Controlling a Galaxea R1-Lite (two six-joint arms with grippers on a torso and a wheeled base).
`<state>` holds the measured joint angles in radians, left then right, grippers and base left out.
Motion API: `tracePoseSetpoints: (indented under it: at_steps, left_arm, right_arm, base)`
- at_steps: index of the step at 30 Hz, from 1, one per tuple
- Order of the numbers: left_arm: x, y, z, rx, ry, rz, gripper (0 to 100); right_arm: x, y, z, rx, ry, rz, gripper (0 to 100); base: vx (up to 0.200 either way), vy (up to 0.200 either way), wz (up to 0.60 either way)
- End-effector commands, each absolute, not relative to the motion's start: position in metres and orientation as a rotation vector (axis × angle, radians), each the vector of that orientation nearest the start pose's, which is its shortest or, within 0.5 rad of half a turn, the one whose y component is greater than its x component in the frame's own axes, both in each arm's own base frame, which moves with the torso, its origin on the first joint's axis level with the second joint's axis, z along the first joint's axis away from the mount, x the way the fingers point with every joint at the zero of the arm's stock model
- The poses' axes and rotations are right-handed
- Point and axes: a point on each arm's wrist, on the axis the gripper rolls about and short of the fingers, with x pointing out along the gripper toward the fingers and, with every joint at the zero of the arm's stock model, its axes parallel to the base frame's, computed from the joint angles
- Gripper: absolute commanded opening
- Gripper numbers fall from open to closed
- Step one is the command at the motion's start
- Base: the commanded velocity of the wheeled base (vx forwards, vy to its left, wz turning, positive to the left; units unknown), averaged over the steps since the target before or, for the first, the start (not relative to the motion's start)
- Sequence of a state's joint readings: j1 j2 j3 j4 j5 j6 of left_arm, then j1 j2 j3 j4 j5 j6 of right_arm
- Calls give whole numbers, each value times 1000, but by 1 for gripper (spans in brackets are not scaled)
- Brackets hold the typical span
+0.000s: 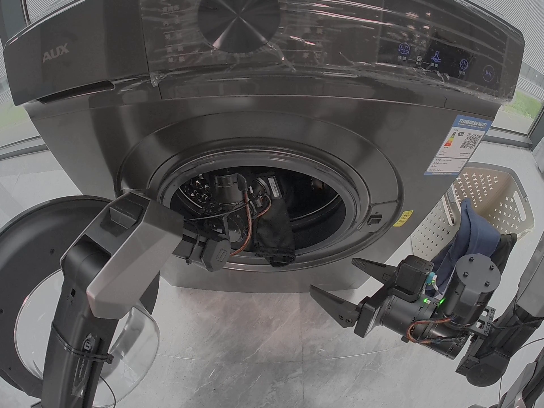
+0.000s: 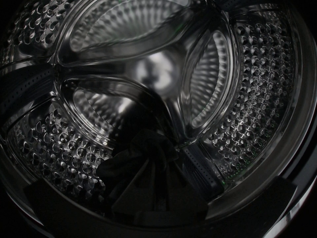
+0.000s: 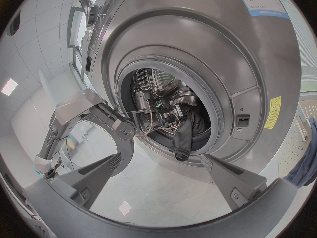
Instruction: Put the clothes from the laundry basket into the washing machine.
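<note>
The left tool (image 2: 160, 184) is deep inside the drum (image 2: 264, 83), its arm passing through the washer (image 1: 283, 120) mouth. In the dim left wrist view its fingers (image 2: 39, 192) read as two dark shapes set close together, so I judge it nearly closed. The black cloth (image 1: 275, 236) lies at their tips. Most of it is inside, but one end hangs out over the mouth's lower lip, just beside the left wrist. That end looks likely to catch when the door (image 1: 34, 267) closes, so it probably needs a push farther in. The door stands swung fully aside on the robot's left, which gives both arms free passage.

The right tool (image 1: 334, 276) hovers low above the floor (image 1: 238, 341), in front of the washer and below its mouth. Its jaws are wide apart and empty. It sits between the mouth and the basket (image 1: 498, 194), a sensible waiting spot, since it keeps out of the left arm's way yet stays near the next load.

The basket stands beside the washer on the robot's right. A blue cloth (image 1: 473, 236) is draped over its near rim, with something darker behind it, so the task is only partly done.
</note>
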<state>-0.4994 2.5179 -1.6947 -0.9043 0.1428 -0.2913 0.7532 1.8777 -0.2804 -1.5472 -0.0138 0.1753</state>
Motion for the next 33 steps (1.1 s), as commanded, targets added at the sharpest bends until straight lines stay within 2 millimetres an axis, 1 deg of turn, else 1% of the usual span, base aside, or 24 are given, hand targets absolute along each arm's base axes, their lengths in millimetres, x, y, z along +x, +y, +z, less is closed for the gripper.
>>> tracePoseSetpoints:
  at_steps: [1,2,6,7,8,9,11,14,16,17,22,26,29,32,33]
  left_arm:
    - [467,-246,87,-307,-16,-351,0]
    - [466,-246,88,-305,-10,-353,100]
    - [459,-247,93,-300,22,-362,100]
    - [453,-247,94,-289,57,-368,100]
    - [453,-247,94,-289,57,-368,100]
    - [446,-248,96,-275,100,-377,100]
    - [443,-247,93,-264,135,-387,100]
    - [440,-246,83,-241,208,-399,100]
    - [440,-246,82,-238,219,-400,100]
    - [440,-246,75,-226,245,-398,0]
    - [442,-247,69,-209,269,-396,0]
    - [442,-247,70,-206,273,-396,0]
    - [444,-248,75,-213,258,-398,0]
    - [454,-252,96,-249,166,-394,0]
    - [457,-252,98,-256,148,-392,0]
  right_arm:
    - [193,181,104,147,113,733,100]
    - [193,181,104,147,113,733,100]
    - [193,181,103,146,115,733,100]
    - [194,181,101,145,123,732,100]
    - [194,181,101,145,123,732,100]
    - [194,181,100,143,128,733,100]
    - [194,181,100,144,126,733,100]
    - [194,182,101,144,125,733,100]
    - [194,182,101,144,125,732,100]
    - [194,181,100,144,126,732,100]
    - [194,182,101,145,122,733,100]
    - [194,182,102,146,119,734,100]
    - [194,182,102,147,118,734,100]
    - [194,182,103,148,115,734,100]
    - [195,182,103,149,113,733,100]
  base:
    - [0,0,0]
    - [0,0,0]
    - [0,0,0]
    - [0,0,0]
    - [0,0,0]
    - [0,0,0]
    - [0,0,0]
    - [0,0,0]
    - [0,0,0]
    - [0,0,0]
    - [0,0,0]
    - [0,0,0]
    - [0,0,0]
    - [0,0,0]
    - [0,0,0]
